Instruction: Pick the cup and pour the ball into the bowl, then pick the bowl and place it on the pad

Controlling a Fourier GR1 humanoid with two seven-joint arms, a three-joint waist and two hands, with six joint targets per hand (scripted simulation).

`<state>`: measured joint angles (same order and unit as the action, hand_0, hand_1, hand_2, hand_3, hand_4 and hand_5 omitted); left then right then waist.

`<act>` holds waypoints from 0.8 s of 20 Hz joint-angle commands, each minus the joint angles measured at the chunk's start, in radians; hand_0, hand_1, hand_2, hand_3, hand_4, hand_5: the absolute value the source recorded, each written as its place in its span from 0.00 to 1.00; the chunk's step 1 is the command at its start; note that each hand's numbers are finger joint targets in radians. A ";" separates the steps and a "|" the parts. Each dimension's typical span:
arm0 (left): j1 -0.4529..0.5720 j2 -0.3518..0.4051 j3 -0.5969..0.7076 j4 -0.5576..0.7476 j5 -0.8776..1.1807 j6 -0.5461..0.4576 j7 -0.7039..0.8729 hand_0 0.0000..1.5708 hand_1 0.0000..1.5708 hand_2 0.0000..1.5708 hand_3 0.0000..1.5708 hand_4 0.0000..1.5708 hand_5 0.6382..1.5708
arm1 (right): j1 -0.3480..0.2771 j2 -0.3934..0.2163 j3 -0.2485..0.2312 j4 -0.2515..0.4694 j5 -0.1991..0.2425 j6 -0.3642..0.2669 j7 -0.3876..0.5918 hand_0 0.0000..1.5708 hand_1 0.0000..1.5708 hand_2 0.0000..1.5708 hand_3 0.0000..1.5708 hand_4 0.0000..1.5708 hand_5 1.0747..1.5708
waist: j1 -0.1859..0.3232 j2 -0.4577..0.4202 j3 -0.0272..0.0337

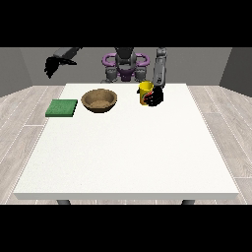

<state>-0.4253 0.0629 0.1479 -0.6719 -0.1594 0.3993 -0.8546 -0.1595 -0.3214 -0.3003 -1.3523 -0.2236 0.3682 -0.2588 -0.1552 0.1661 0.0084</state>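
Front view: the yellow cup (144, 91) is gripped upright by the robot hand (155, 97) at the view's right.

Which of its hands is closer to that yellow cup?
Its left hand, at the view's right, is against the yellow cup. The hand at the view's left hangs far away, off the table.

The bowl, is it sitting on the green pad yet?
No. The bowl stands on the white table, beside the green pad and apart from it.
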 commanded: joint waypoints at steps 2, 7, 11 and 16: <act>-0.059 0.153 -0.074 -0.011 -0.145 0.070 0.222 0.88 0.88 1.00 1.00 1.00 0.75 | 0.034 -0.009 -0.003 0.083 0.012 0.009 0.026 0.00 0.00 0.00 0.00 0.00 1.00 | 0.042 -0.131 -0.0046; -0.195 0.323 -0.131 0.016 -0.271 0.019 0.467 0.93 0.93 1.00 1.00 1.00 0.71 | 0.002 0.016 -0.002 0.113 0.001 -0.024 0.071 0.00 0.00 0.00 0.00 0.00 1.00 | 0.066 -0.182 -0.0056; -0.316 0.327 -0.181 0.010 -0.364 0.035 0.608 0.95 0.95 1.00 1.00 1.00 0.68 | -0.012 0.010 -0.005 0.162 0.025 0.002 -0.035 0.00 0.00 0.00 0.00 0.00 1.00 | 0.041 -0.120 -0.0064; -0.331 0.224 -0.258 0.021 -0.491 0.105 0.764 0.95 0.95 1.00 1.00 0.97 0.70 | -0.017 0.045 0.027 0.136 0.011 -0.003 0.030 0.00 0.00 0.00 0.00 0.00 0.99 | 0.010 -0.166 -0.0079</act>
<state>-0.7049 0.3221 -0.0644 -0.6601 -0.5666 0.4737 -0.2124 -0.1706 -0.3127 -0.3003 -1.2082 -0.2201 0.3745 -0.2264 -0.1214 0.0029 0.0014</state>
